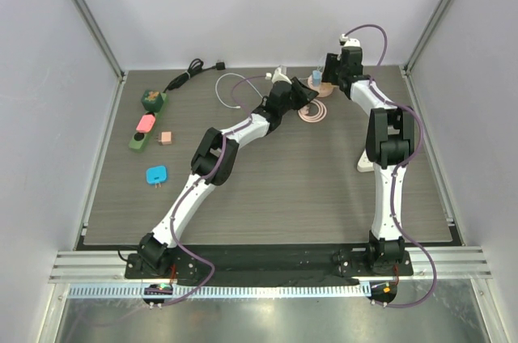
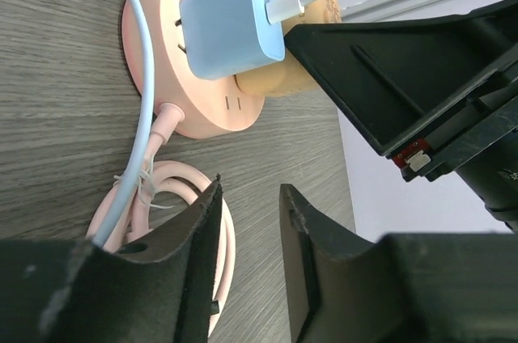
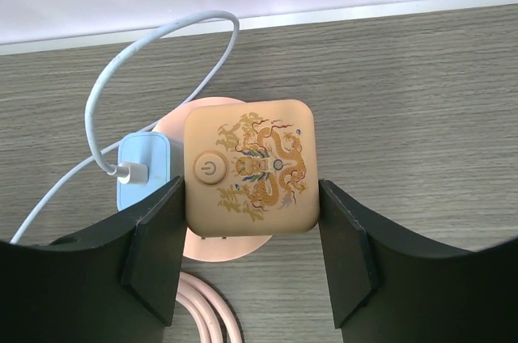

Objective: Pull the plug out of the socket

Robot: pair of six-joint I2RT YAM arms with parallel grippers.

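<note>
A round pink socket (image 2: 154,44) lies flat on the table at the back (image 1: 317,89). A blue charger (image 2: 231,23) with a white cable and a tan square plug (image 3: 249,165) printed with a dragon both sit in it. My right gripper (image 3: 251,197) is shut on the tan plug, one finger pressed on each side; the gripper also shows in the top view (image 1: 330,78). My left gripper (image 2: 249,193) is open and empty, just in front of the socket, beside the socket's coiled pink cord (image 2: 166,177). The blue charger (image 3: 144,169) stands beside my right gripper's left finger.
The right gripper's black body (image 2: 405,76) fills the space right of the socket. Along the left side lie a green block (image 1: 151,100), a pink-topped green adapter (image 1: 142,129), a small pink cube (image 1: 165,138) and a blue adapter (image 1: 156,174). A black cable (image 1: 194,69) lies at the back. A white strip (image 1: 366,162) sits by the right arm.
</note>
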